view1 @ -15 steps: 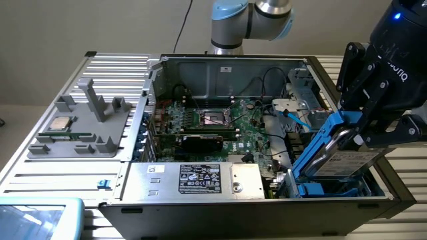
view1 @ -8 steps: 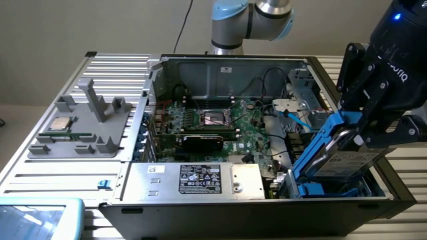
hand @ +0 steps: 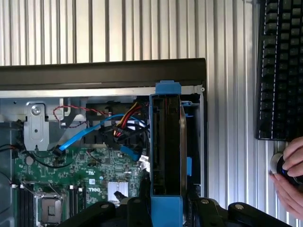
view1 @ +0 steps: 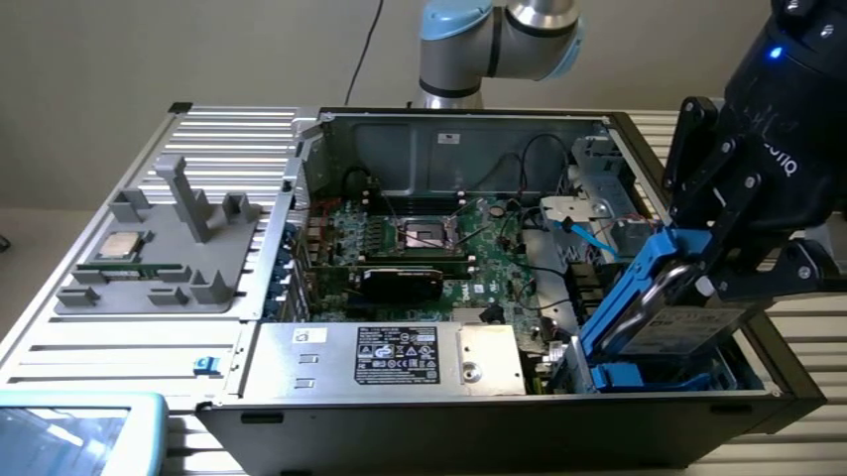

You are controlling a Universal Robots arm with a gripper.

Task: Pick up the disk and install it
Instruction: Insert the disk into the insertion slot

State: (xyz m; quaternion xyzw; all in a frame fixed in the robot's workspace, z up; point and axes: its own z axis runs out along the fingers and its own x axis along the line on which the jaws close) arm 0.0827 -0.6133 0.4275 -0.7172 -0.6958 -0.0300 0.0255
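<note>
The disk (view1: 677, 322) is a silver-grey drive with blue side rails. It hangs tilted, lower end down, in the drive bay at the near corner of the open computer case (view1: 450, 129), on the exterior view's right. My black gripper (view1: 711, 278) is shut on its upper part. In the wrist view the disk (hand: 166, 146) appears edge-on in its blue frame between my fingers (hand: 135, 210), just inside the case's black wall (hand: 104, 73).
Inside the case lie the green motherboard (view1: 437, 248), a silver power supply (view1: 397, 359) and loose blue and red cables (hand: 90, 132) beside the bay. A grey fixture with a processor chip (view1: 122, 245) sits at the exterior view's left. A keyboard (hand: 281, 71) and a person's hand (hand: 289, 177) are to the right of the case in the wrist view.
</note>
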